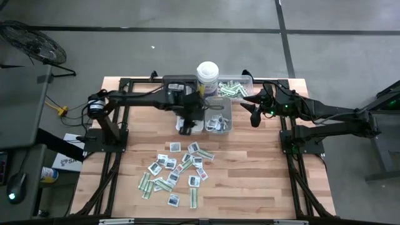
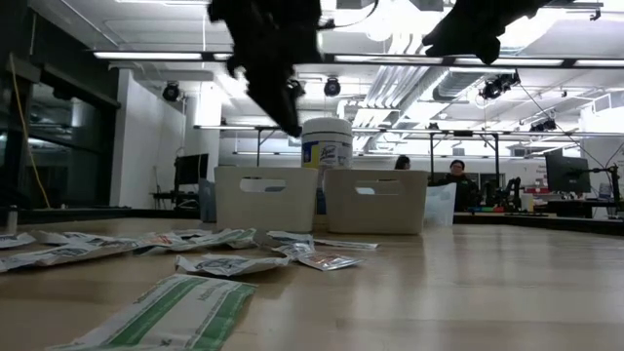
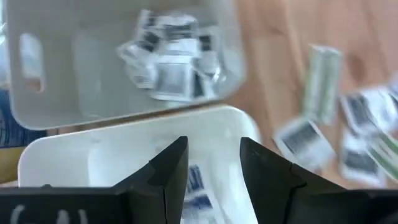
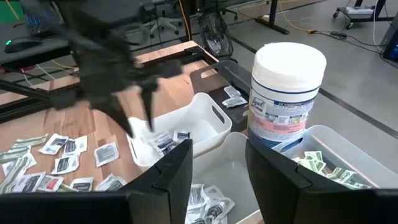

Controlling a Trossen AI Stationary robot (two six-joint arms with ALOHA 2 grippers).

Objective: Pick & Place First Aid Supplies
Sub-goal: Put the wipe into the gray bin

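High view: left gripper (image 1: pixel 187 128) over white tray (image 1: pixel 195 119), fingers apart, nothing held. Right gripper (image 1: pixel 255 117) hovering just right of grey tray (image 1: pixel 229 122), fingers apart, empty. Canister (image 1: pixel 207 77) standing behind the trays, clear tray (image 1: pixel 244 82) with green strips (image 1: pixel 230 89) beside it. Loose packets (image 1: pixel 176 170) scattered on table (image 1: pixel 262 181) near the front edge, sachets and strips mixed. Left wrist view: sachets (image 3: pixel 168 62) piled in grey tray, a blue-marked sachet (image 3: pixel 198 186) in white tray below the open fingers. Right wrist view: sachets (image 4: pixel 166 140) in white tray, left gripper (image 4: pixel 140 115) above them, fingers spread. Low view: both arms up high above the trays.
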